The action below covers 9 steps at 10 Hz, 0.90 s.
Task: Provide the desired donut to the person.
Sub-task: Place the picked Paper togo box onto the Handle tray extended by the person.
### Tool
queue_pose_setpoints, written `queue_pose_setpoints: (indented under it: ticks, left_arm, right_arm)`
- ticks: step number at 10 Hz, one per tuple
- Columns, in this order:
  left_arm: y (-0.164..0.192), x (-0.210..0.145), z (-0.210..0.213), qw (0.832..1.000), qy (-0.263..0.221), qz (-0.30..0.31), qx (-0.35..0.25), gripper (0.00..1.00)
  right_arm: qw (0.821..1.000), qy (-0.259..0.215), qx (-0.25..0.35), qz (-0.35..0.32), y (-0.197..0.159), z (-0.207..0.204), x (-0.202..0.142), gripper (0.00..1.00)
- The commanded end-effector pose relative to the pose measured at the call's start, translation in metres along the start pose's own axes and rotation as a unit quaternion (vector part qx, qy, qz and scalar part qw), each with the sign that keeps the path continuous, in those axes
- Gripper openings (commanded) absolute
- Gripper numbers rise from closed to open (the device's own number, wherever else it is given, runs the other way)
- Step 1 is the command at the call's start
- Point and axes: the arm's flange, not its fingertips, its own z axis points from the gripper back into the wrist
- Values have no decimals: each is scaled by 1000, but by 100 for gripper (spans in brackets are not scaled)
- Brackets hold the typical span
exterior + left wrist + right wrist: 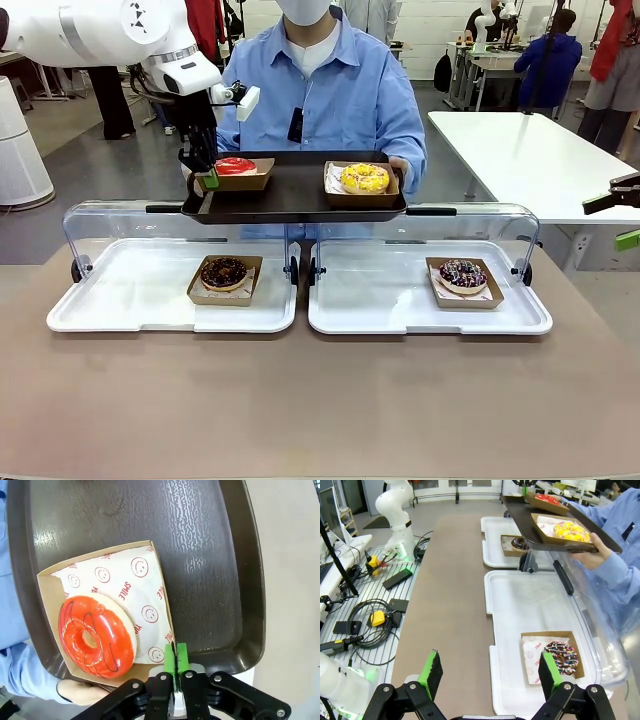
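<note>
Left gripper (175, 672): pads nearly together on the box (106, 611) edge; grip uncertain.
Right gripper (490, 672): open, empty.
Technique: release fully, lift straight off the tray (290, 200).

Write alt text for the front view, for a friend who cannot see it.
A person in a light blue shirt holds a dark tray over a clear display case while the left gripper sets a boxed red donut on it, beside a yellow donut. Below, a chocolate donut and a sprinkled donut sit in boxes on white trays.
</note>
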Motion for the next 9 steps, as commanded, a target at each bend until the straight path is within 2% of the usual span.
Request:
queue_pose_setpoints:
  ticks: [1,2,3,4,5,9]
  left_arm:
    - [-1,-4,1,1000,-7,-5,-11,61]
    - [-2,-3,1,1000,-6,-4,-11,61]
    - [-2,-3,1,1000,-6,-3,-11,100]
    - [-1,-4,2,1000,-4,-4,-13,73]
    - [0,-6,3,1000,-5,-2,-15,100]
    - [0,-7,9,1000,-10,-3,-20,100]
  right_arm:
    - [1000,1,3,2,2,1,0,100]
    - [1000,1,3,2,2,1,0,100]
    - [1000,1,3,2,2,1,0,100]
    - [1000,1,3,2,2,1,0,100]
    - [1000,1,3,2,2,1,0,100]
    - [1000,1,3,2,2,1,0,100]
